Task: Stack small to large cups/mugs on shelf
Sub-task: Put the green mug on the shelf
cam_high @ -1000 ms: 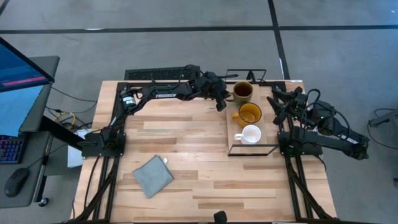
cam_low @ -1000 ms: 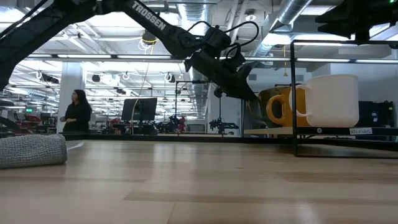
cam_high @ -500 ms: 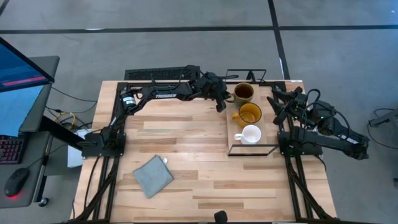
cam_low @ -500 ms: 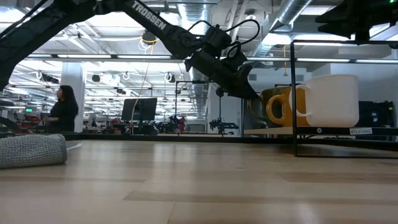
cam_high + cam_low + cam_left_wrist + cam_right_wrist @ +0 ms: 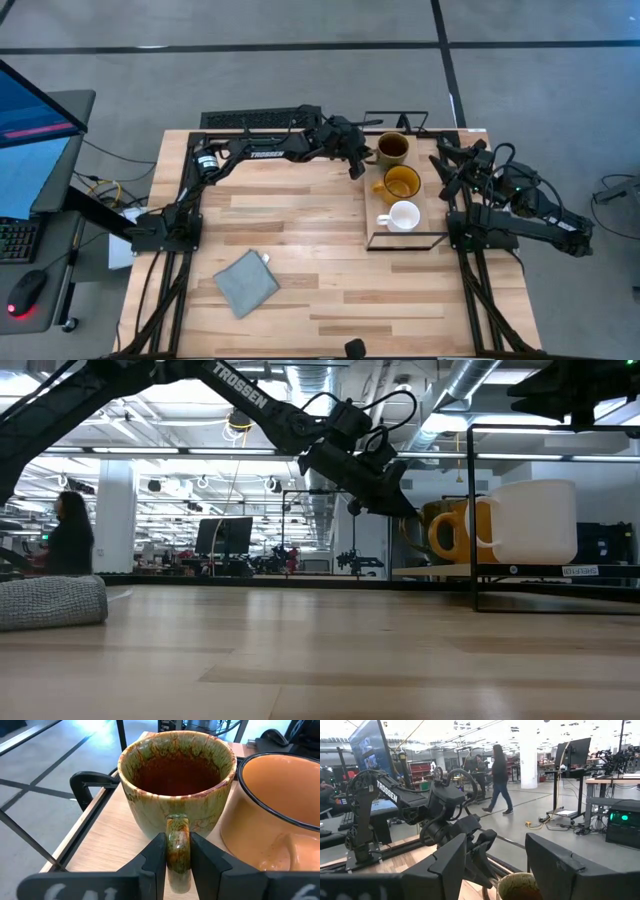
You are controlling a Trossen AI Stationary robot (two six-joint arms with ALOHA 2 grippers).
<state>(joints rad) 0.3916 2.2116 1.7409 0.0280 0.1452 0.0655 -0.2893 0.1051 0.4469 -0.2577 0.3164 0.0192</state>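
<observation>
Olive-brown glaze marks the mug (image 5: 177, 795) your left gripper (image 5: 177, 851) has hold of: in the left wrist view its two dark fingers (image 5: 154, 855) close on either side of the mug's handle, at the bottom centre of that frame. In the high view you find this mug (image 5: 390, 148) at the upper centre, at the far end of the shelf (image 5: 374, 215), a narrow light wooden board on a thin black wire frame. Just below it in that frame sits the amber-yellow mug (image 5: 401, 183), and below that the small white mug (image 5: 403, 216), all three in a row along the shelf. Your left gripper (image 5: 362, 152) reaches in from the mug's left. Your right gripper (image 5: 447, 160) waits at the right of the shelf, its fingers (image 5: 451, 857) spread wide apart and holding nothing. A grey-blue folded cloth (image 5: 245, 283) lies on the tabletop (image 5: 300, 250) at the lower left, well apart from the shelf.
</observation>
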